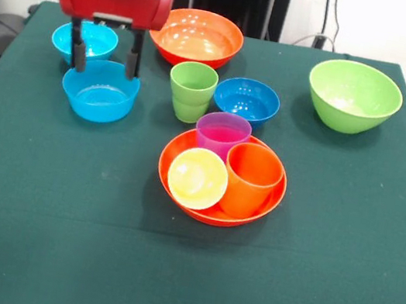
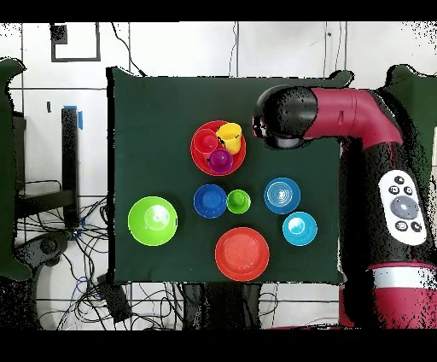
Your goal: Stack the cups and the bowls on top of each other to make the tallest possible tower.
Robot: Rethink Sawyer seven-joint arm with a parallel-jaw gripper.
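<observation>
Bowl grasp pending at the counter's corner

Bowls come first: the nearer light blue bowl [image 1: 99, 92] sits empty beside its twin [image 1: 85, 39], and the hand [image 1: 102, 61] hovers high up, to the near side of it, fingers spread wide, holding nothing. A good pick, I judge, puts one finger inside the wall and one outside, then closes square. An orange bowl [image 1: 222, 177] already carries the yellow, purple and orange cups. Only the front view shows the fingers; overhead, the arm [image 2: 341, 115] hides them.
</observation>
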